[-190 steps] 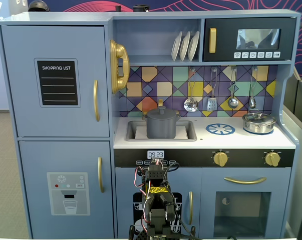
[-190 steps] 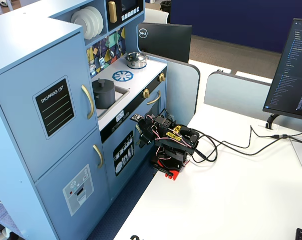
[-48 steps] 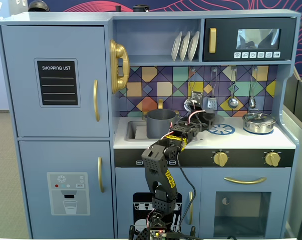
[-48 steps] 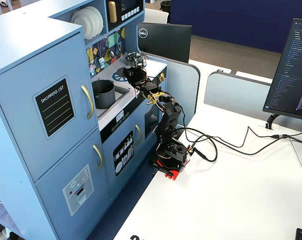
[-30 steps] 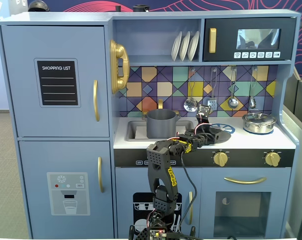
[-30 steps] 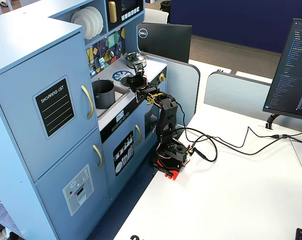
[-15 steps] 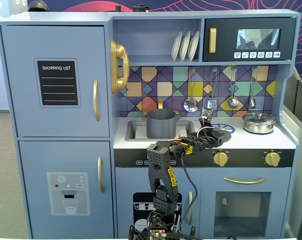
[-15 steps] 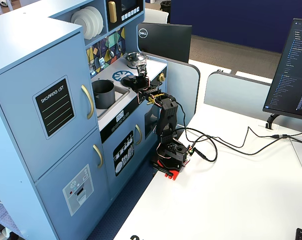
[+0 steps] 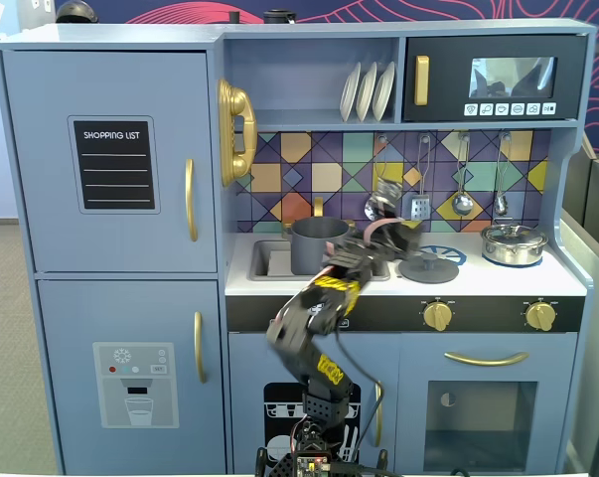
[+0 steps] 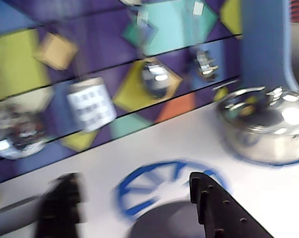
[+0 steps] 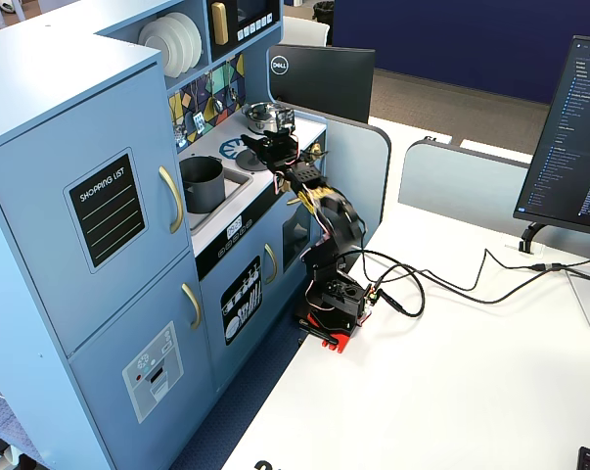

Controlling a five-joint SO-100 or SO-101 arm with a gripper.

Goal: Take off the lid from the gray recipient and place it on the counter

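Note:
The dark gray pot (image 9: 314, 245) stands open, without a lid, in the sink basin at the left of the white counter (image 9: 478, 278); it also shows in the other fixed view (image 11: 202, 184). The flat gray lid (image 9: 428, 268) lies on the counter over the blue burner ring (image 10: 139, 191), and its far edge shows at the bottom of the wrist view (image 10: 171, 223). My gripper (image 9: 396, 235) hovers just left of and above the lid. In the wrist view the gripper (image 10: 134, 198) is open and empty, with the lid low between its two fingers.
A shiny silver pot (image 9: 514, 243) with its own lid stands at the right end of the counter, also in the wrist view (image 10: 268, 124). Utensils (image 9: 462, 204) hang on the tiled back wall. The sink (image 9: 269, 260) lies left of the burner.

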